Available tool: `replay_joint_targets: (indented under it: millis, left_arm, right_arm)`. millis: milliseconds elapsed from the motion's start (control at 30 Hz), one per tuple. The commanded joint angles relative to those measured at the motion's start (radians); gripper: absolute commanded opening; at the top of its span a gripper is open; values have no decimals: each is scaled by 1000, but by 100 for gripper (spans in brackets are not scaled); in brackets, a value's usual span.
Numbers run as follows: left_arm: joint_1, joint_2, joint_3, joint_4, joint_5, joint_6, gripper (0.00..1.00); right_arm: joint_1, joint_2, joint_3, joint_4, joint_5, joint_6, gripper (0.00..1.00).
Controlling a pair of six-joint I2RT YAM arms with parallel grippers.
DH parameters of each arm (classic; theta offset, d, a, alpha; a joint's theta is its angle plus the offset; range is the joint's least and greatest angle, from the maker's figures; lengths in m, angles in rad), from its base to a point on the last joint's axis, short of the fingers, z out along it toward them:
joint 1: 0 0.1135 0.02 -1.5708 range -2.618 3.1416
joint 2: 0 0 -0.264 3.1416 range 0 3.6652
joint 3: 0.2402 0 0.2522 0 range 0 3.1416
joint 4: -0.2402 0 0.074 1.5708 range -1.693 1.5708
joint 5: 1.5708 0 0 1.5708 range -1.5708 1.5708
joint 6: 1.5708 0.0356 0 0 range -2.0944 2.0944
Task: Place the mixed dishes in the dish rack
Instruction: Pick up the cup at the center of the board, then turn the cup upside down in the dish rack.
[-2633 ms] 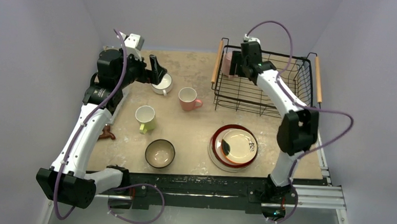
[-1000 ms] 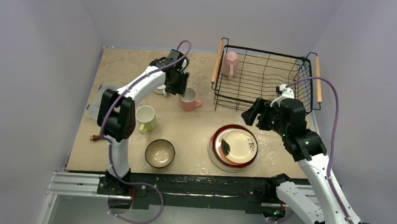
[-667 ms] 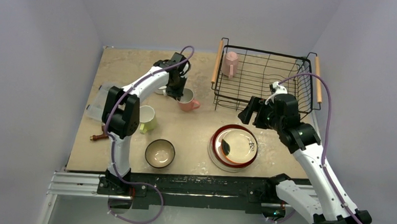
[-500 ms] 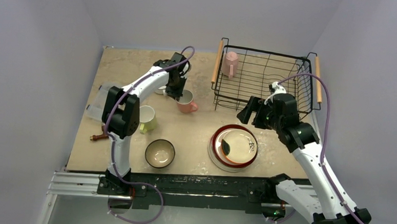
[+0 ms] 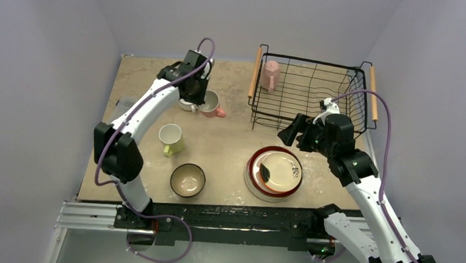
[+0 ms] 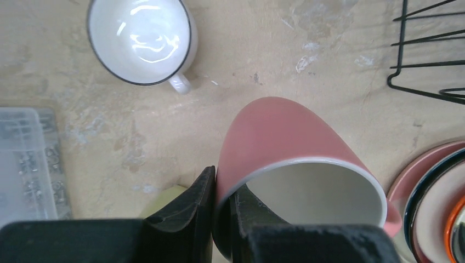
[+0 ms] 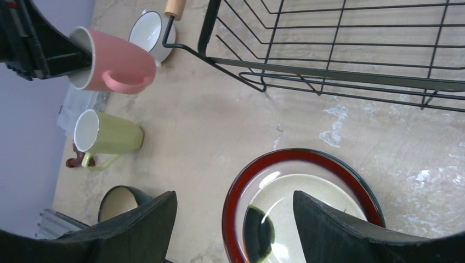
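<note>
Lifted off counter: salmon mug, rim pinched in L jaws.
Dish rack to mug's right; R jaws wide, empty.

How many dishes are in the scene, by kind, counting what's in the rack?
Mugs: 4 (white, salmon, pink, green)
Bowl: 1
Plates: 3, stacked, going by the visible rims
Total: 8
</note>
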Motion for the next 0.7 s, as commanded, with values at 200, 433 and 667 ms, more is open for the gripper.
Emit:
replay_joint_targets:
  millis: [200, 433, 667]
  left_arm:
    - [0, -486, -238, 299, -63, -33, 0]
    - [1, -694, -495, 656, 143, -6, 0]
    - [1, -730, -659, 1000, 455, -60, 0]
  right_arm:
    - [1, 22, -82, 182, -184, 49, 76]
    - [8, 25, -182, 368, -322, 205, 74]
    - [135, 35, -263, 576, -329, 395, 72]
